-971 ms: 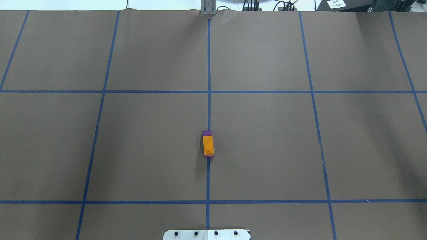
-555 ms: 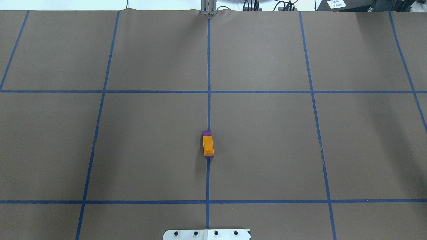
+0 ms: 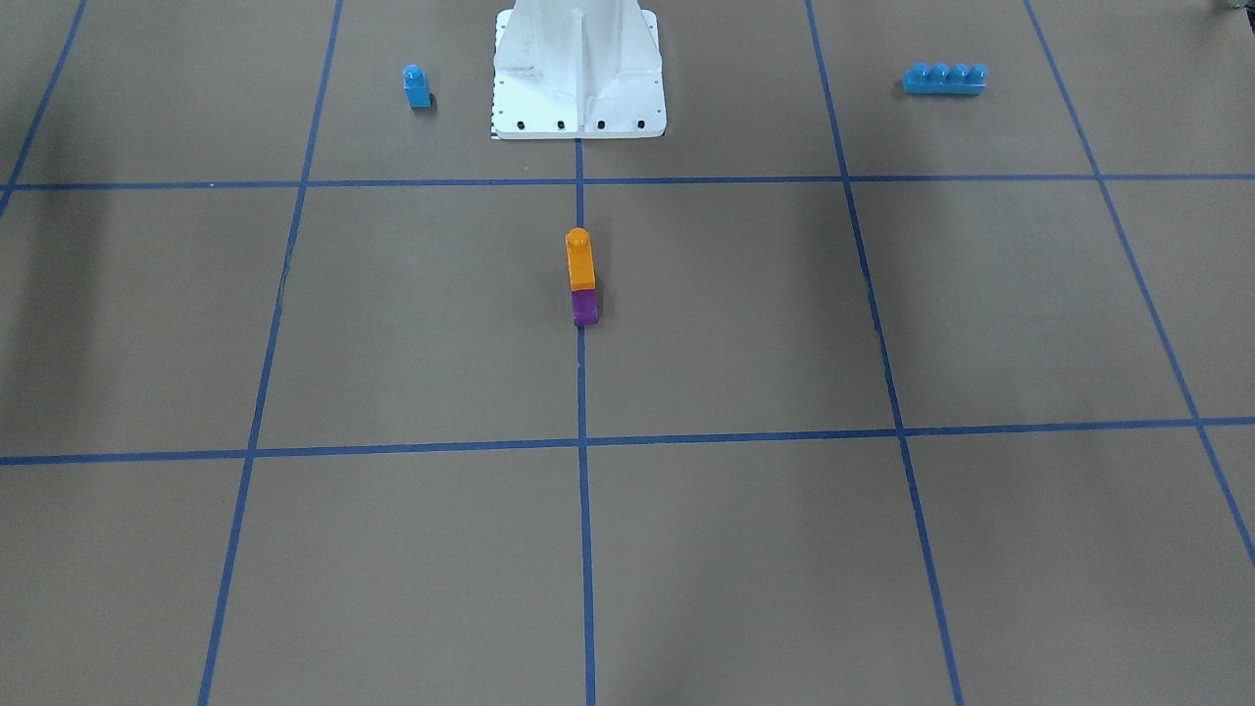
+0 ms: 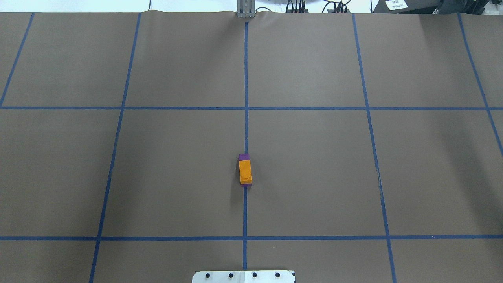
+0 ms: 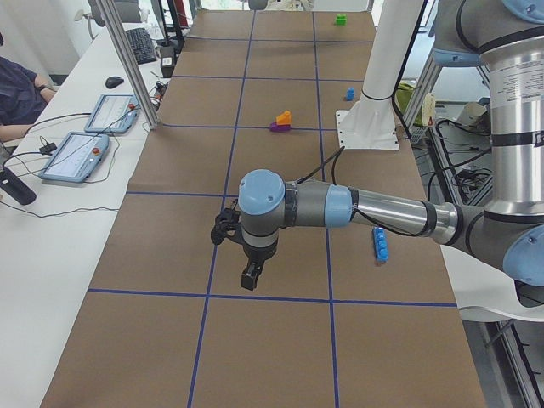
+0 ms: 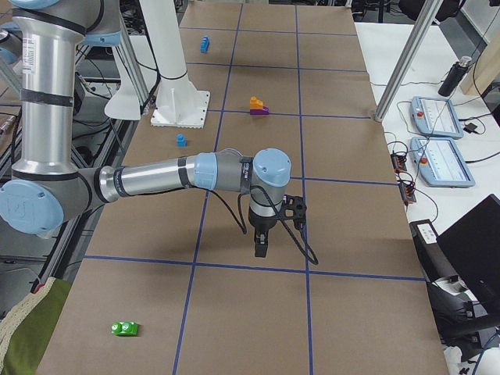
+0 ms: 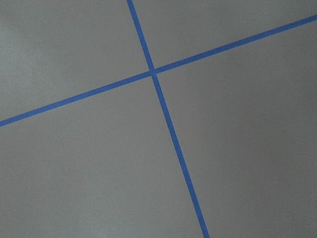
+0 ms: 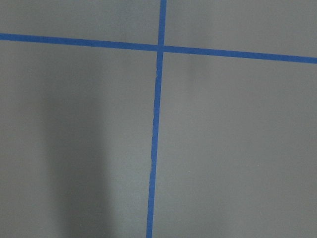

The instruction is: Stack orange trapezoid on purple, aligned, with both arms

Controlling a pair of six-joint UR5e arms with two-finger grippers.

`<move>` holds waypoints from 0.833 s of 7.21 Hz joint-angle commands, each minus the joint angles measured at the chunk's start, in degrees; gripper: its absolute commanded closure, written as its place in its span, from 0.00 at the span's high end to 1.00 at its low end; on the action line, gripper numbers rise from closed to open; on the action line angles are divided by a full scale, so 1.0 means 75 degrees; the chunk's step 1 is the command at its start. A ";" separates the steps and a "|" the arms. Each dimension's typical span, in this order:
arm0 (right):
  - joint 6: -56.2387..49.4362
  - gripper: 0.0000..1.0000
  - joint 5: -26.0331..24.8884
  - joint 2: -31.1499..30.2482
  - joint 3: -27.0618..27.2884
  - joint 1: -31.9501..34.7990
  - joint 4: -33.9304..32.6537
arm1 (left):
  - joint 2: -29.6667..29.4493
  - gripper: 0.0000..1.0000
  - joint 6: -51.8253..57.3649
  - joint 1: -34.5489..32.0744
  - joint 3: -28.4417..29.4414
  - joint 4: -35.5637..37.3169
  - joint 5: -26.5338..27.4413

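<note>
stack | I see orange (image 4: pixel 245 171) seated on purple (image 3: pixel 584 308), mid-bench (image 4: pixel 314 177), long axis along centre tape (image 4: pixel 246 78) | left end effector (image 5: pixel 249 276) and right end effector (image 6: pixel 261 248) well apart from it, on opposite sides, neither clearly nearer | I cannot tell whether they are released or clenched

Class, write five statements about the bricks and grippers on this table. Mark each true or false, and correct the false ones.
1. The orange brick sits on top of the purple brick. True.
2. A gripper holds the orange brick. False: the left gripper and right gripper both hang over bare table, far from the stack.
3. The stack stands on a blue tape line. True.
4. The long blue brick has two studs. False: it has four.
5. The small blue brick touches the stack. False: it stands apart, beside the white base.
</note>
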 commanded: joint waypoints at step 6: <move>0.0018 1.00 0.0000 -0.0116 -0.0026 -0.0009 0.0190 | 0.0140 1.00 0.0035 0.0012 0.0012 0.0011 0.0094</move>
